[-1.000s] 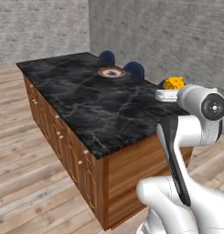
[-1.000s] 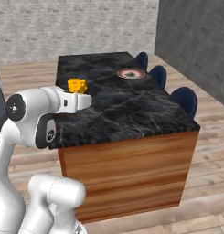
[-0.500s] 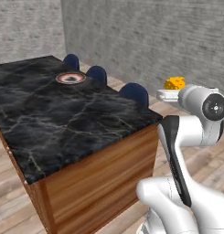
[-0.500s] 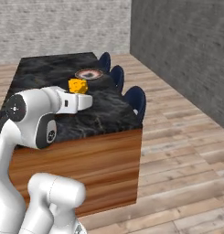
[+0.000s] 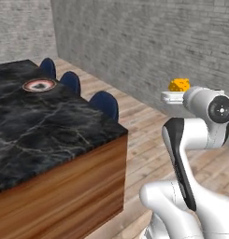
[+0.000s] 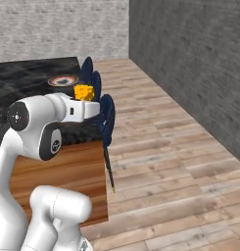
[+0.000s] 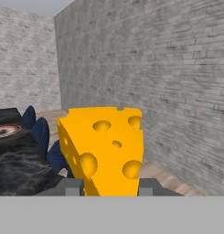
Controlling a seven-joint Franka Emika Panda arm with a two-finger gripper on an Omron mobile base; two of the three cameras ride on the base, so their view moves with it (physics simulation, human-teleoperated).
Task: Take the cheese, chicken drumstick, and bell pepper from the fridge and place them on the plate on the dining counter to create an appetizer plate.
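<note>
1. Left base view gives you, at the far left, the dining counter (image 5: 50, 135), a black marble desk with white veins on a wooden base.
2. You will find the plate (image 5: 39, 85) near the desk's far edge, white with an orange-red rim band and a dark centre; nothing lies on it.
3. Along the desk's far right edge you see three dark blue chairs (image 5: 104, 103) tucked close against it.
4. Further right, off the desk's near right corner and over the wooden floor (image 5: 148, 140), you see the white arm (image 5: 190, 135) raised with the end effector (image 5: 174, 95) level, well apart from the plate.
5. On the end effector sits the cheese (image 5: 179, 84), a yellow-orange wedge with holes.
6. Hand view shows you the cheese (image 7: 104, 148) upright between the two dark fingers (image 7: 71, 186), which press against its lower sides, so the end effector (image 7: 109, 187) is clamped on the cheese.
7. Right base view shows you the cheese (image 6: 84, 92) above the end effector (image 6: 89, 109), beside the chairs, with the plate (image 6: 62, 81) beyond it on the desk and a grey brick wall (image 6: 200, 63) at the right.
</note>
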